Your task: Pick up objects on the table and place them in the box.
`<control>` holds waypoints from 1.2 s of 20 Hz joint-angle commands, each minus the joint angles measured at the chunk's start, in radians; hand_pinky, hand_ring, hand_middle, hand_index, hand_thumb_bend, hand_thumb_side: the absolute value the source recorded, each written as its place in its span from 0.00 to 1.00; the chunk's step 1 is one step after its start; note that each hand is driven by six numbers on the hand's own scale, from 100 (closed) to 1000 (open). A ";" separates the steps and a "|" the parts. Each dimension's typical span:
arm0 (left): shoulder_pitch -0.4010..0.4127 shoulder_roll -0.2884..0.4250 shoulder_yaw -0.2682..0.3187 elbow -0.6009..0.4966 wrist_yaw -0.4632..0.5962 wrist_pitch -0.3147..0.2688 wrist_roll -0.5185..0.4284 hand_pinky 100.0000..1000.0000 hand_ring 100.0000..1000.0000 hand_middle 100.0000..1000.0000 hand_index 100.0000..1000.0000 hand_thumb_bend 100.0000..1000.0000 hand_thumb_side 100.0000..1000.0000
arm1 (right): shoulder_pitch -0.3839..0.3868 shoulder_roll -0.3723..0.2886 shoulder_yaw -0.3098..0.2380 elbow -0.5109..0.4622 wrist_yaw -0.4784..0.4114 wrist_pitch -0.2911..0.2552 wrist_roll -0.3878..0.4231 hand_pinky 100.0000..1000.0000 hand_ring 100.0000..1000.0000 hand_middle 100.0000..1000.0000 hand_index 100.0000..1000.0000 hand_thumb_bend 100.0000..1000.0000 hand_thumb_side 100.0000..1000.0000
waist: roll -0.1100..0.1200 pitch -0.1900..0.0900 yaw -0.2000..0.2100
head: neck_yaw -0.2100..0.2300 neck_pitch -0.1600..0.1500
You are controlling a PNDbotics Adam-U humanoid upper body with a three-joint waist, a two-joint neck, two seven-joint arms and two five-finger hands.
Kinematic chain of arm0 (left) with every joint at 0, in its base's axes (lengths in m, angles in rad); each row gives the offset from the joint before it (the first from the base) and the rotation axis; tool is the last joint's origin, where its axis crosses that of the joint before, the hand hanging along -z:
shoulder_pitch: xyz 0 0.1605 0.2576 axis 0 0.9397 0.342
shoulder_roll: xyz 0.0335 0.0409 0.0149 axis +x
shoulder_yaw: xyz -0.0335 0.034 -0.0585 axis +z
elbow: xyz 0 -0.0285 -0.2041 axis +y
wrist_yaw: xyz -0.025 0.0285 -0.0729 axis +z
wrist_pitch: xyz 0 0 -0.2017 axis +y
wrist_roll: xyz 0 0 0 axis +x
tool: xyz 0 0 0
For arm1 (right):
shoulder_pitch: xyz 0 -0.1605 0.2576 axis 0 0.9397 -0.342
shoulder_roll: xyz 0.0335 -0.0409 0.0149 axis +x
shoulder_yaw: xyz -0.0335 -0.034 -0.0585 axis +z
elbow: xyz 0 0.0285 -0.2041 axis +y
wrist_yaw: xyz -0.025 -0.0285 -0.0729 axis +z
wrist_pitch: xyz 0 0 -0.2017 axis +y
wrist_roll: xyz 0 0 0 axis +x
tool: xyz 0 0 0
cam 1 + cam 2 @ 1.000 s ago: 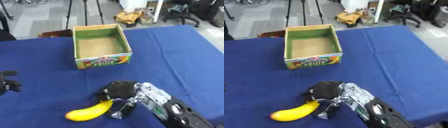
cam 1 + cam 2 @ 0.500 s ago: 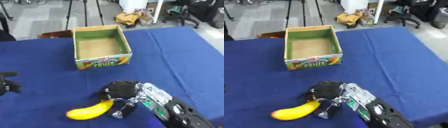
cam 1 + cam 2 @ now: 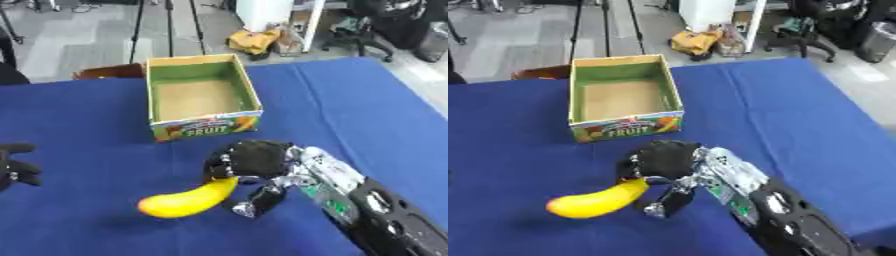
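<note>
1. Since a second ago the banana (image 3: 188,200) has risen a little off the worktop (image 3: 79,125) in the right robot hand (image 3: 249,160); a dark shadow now lies below it on the blue cloth. The box has not moved.
2. The left robot hand (image 3: 13,167) shows at the left edge, far to the left of the right robot hand, with its dark fingers loosely spread and nothing in them.
3. The banana sticks out to the lower left of the right robot hand, which is curled around the fruit's upper right end, thumb (image 3: 258,202) below.
4. The box (image 3: 199,95), green inside with a brown floor and "FRUIT" on its front wall, stands beyond the right robot hand and slightly to its left, apart from it, with nothing in it.
</note>
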State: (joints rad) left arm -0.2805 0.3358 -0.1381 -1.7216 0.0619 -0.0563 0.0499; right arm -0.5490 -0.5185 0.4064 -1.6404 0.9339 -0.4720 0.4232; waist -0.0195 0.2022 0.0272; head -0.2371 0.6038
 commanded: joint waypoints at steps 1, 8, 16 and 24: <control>-0.011 0.023 0.006 -0.017 0.000 -0.002 0.003 0.45 0.50 0.65 0.69 0.51 0.81 | -0.023 -0.084 -0.037 -0.018 -0.009 0.022 -0.034 0.69 0.81 0.76 0.73 0.00 0.27 | 0.001 -0.017 0.004 | 0.004 -0.017; -0.013 0.027 0.003 -0.019 0.000 0.000 0.000 0.45 0.50 0.65 0.69 0.51 0.81 | -0.060 -0.209 -0.096 0.057 0.028 0.070 -0.128 0.72 0.79 0.76 0.74 0.00 0.31 | 0.000 -0.013 0.032 | 0.003 -0.030; -0.029 0.028 -0.009 -0.025 0.003 0.002 -0.013 0.45 0.50 0.65 0.69 0.52 0.81 | -0.129 -0.283 -0.152 0.201 0.101 0.108 -0.234 0.74 0.78 0.77 0.75 0.00 0.32 | -0.009 0.000 0.105 | -0.023 -0.054; -0.061 0.027 -0.029 -0.031 0.005 0.003 -0.033 0.45 0.50 0.65 0.69 0.51 0.85 | -0.202 -0.279 -0.212 0.386 0.167 0.130 -0.301 0.74 0.78 0.77 0.75 0.00 0.33 | -0.039 0.018 0.211 | -0.079 -0.085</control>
State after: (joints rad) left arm -0.3269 0.3375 -0.1643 -1.7293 0.0631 -0.0515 0.0237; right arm -0.7302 -0.7636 0.2191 -1.2735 1.0861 -0.3451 0.1355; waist -0.0642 0.2357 0.2487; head -0.3047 0.5342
